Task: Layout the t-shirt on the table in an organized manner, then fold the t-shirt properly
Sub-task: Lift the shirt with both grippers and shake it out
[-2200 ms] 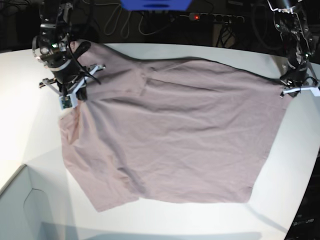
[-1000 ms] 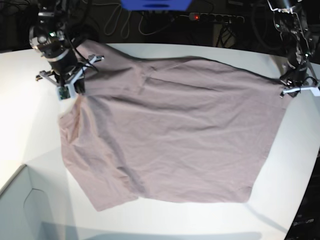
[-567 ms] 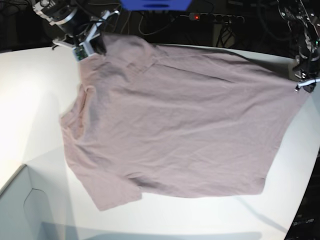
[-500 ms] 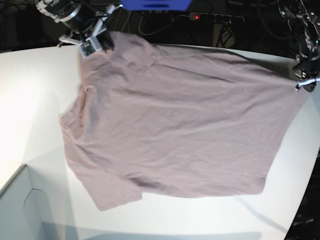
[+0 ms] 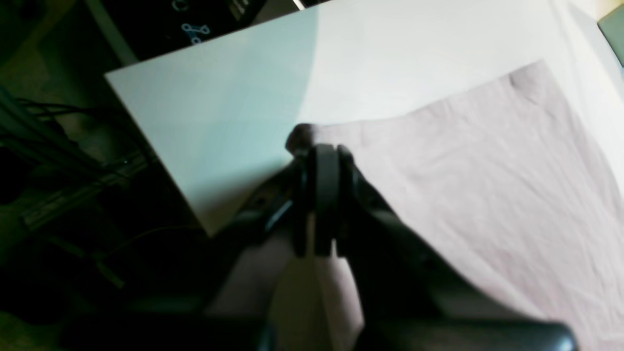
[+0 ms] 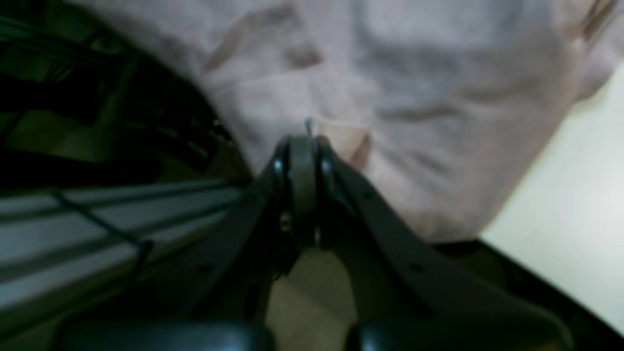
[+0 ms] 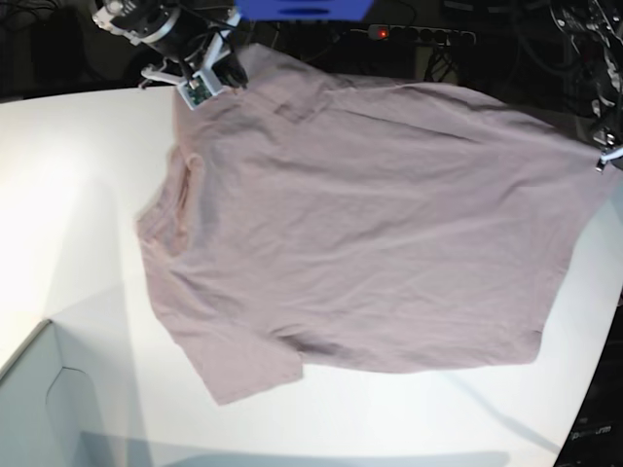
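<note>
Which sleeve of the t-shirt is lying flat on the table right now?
The sleeve at the near edge of the base view: it lies spread on the table, no gripper near it. The other sleeve, by the right gripper, is lifted.

You've got the t-shirt [image 7: 360, 224] spread across the middle of the desk [image 7: 68, 185], its far edge lifted off the surface. Right tool [image 7: 209, 78] sits at the far left corner of the shirt, left tool [image 5: 319, 151] at the far right corner, by the desk's right edge. A box corner [image 7: 44, 399] lies near-left, in front of the shirt.
</note>
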`<action>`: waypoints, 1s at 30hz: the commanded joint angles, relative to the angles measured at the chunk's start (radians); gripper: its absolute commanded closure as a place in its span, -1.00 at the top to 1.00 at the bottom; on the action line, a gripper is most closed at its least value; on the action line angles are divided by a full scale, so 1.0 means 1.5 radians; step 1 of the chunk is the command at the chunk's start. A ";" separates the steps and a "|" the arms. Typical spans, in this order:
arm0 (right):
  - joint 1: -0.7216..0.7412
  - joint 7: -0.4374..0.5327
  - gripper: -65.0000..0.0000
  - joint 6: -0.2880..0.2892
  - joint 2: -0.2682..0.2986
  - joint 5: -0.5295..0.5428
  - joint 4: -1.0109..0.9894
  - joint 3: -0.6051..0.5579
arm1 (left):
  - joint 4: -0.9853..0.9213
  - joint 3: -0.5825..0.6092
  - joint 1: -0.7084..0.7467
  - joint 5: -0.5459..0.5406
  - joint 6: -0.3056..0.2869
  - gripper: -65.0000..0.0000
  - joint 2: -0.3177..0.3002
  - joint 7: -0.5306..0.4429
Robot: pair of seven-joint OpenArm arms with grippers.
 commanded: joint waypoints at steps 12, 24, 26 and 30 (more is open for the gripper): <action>0.050 0.009 -1.00 0.017 0.002 0.012 0.011 0.069 | 0.007 0.003 -0.028 0.000 -0.003 -1.00 -0.008 -0.014; 0.367 -0.112 -1.00 0.017 0.080 0.012 0.005 0.210 | -0.011 0.221 -0.191 0.007 0.002 -1.00 -0.067 -0.014; 0.438 -0.153 -1.00 0.017 0.102 0.012 -0.006 0.207 | -0.034 0.271 -0.251 0.007 0.002 -1.00 -0.092 -0.013; 0.604 -0.205 -1.00 0.017 0.148 0.012 -0.058 0.205 | -0.109 0.374 -0.390 0.007 0.002 -1.00 -0.135 -0.013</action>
